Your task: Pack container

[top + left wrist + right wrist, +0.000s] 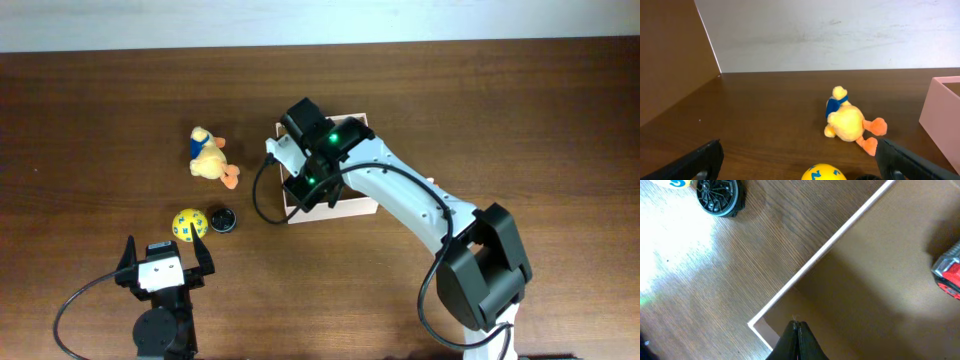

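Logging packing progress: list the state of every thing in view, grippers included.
container: open-topped, upright, red item inside.
red item: on the container floor, partly out of frame.
plush duck: lying on the table, unpacked.
yellow ball: on the table, unpacked.
black wheel: flat on the table beside the yellow ball.
left gripper: open, empty.
right gripper: shut, empty, over the container's corner.

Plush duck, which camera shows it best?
Left wrist: the plush duck is close and unobstructed, with its orange feet and blue patch clear. Overhead shows it small, from above. Right wrist does not show it.
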Robot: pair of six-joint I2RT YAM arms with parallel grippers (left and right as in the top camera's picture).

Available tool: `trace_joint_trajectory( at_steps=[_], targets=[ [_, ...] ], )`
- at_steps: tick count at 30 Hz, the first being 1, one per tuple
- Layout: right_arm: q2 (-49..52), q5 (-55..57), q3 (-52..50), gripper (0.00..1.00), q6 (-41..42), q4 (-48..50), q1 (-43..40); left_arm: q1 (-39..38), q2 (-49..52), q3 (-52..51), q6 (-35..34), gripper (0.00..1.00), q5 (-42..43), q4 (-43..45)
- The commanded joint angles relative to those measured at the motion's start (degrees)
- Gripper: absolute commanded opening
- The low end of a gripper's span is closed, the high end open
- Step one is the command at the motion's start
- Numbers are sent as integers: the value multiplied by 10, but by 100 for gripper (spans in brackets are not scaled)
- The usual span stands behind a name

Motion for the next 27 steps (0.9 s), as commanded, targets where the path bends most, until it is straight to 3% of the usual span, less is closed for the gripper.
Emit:
trace_joint_trajectory(
  at_steps=[1,7,20,27],
  targets=[
    [-9,42,-5,4,8,-4,6,3,-5,-5,9,99,6,0],
    [-9,125,-5,4,8,-17,-4,3,-5,-5,9,99,6,0],
    [-9,125,-5,4,42,-73,-85,3,-5,-5,9,99,6,0],
    [-9,123,-5,4,43,-119,-84,3,-5,-5,9,99,6,0]
  ],
)
